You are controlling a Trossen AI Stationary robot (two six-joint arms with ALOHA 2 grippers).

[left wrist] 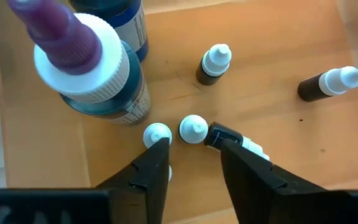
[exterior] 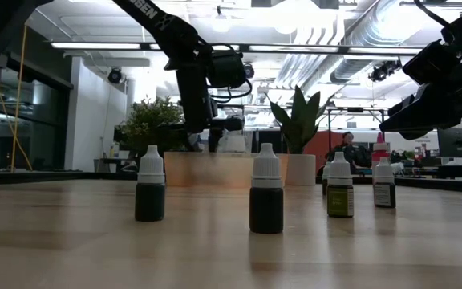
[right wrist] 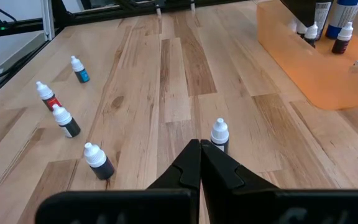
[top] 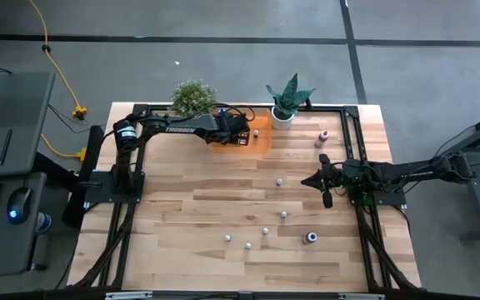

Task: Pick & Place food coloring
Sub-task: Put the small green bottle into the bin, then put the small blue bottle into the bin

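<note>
The butcher-block table (top: 223,208) carries an orange tray (top: 257,142) at about 12 o'clock, between two potted plants. The left arm, lettered TROSSEN on its link, reaches across to it, and the left gripper (left wrist: 194,158) hangs inside the tray with its fingers partly apart. A white-capped food coloring bottle (left wrist: 193,129) stands just ahead of the gap, apparently free of both pads, so a drop-off looks to be in progress. Around it stand a large blue bottle with a purple tip (left wrist: 95,68), two dark small bottles (left wrist: 213,64) and others; their label print is too blurred to read.

The right gripper (right wrist: 199,163) waits at 3 o'clock, fingers pressed together on nothing, a small bottle (right wrist: 219,135) just beyond its tips. More loose bottles (top: 265,231) dot the table toward 6 o'clock.

Risk: the tray is crowded, so a sideways pull-out by the left fingers could topple the neighbouring caps touching them.
</note>
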